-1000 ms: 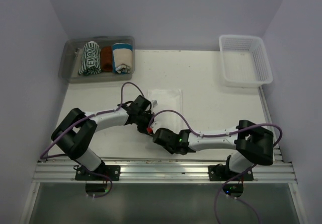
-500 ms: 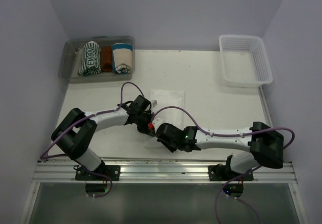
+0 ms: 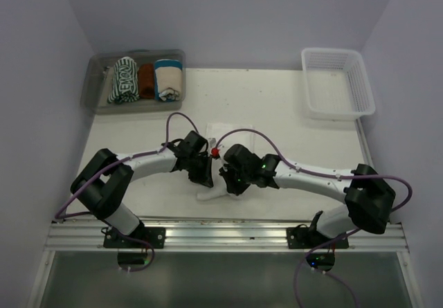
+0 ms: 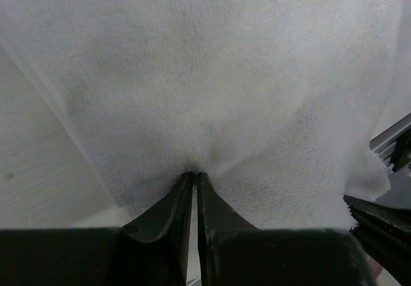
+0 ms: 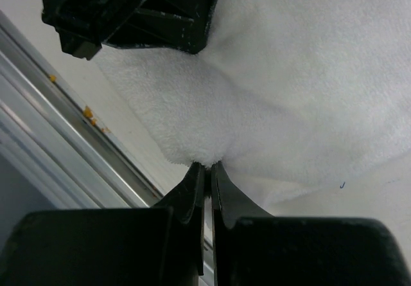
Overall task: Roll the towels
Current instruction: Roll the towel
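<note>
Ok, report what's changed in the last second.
The right gripper lifted a little and turned beside the left gripper, pinching the white towel, whose near end is now bunched rather than flat. The left gripper kept its pinch on the towel; the clear bin and the white basket haven't moved.

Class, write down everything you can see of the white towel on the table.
The white towel is plain, soft terry cloth with a fluffy nap and no stripes or band. It lies on the pale table between the two arms, near the front edge, not yet rolled. Its near edge is bunched where the left gripper and right gripper each pinch it, jaws shut.
</note>
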Motion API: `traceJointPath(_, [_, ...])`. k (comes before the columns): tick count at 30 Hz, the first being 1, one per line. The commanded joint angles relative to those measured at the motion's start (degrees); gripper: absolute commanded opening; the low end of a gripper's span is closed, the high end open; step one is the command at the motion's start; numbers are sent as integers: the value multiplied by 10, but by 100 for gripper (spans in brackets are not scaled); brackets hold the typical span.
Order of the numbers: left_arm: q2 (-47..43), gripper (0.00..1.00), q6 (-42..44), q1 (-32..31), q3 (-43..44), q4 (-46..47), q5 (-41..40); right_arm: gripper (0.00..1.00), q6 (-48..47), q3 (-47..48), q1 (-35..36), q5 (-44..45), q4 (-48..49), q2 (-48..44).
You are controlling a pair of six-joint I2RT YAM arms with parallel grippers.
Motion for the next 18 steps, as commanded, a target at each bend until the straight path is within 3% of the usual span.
traceJointPath(1, [-14,12,23,5,18,-2,-11,0,-1,35,-33,-98,-4,6])
traceJointPath(11, [-30,11,36,6,41,-25,-23,0,-4,79,-100,-195,-26,62])
traceJointPath(18, [-96,14,43,9,106,-102,-88,0,1,84,-144,-274,-25,106])
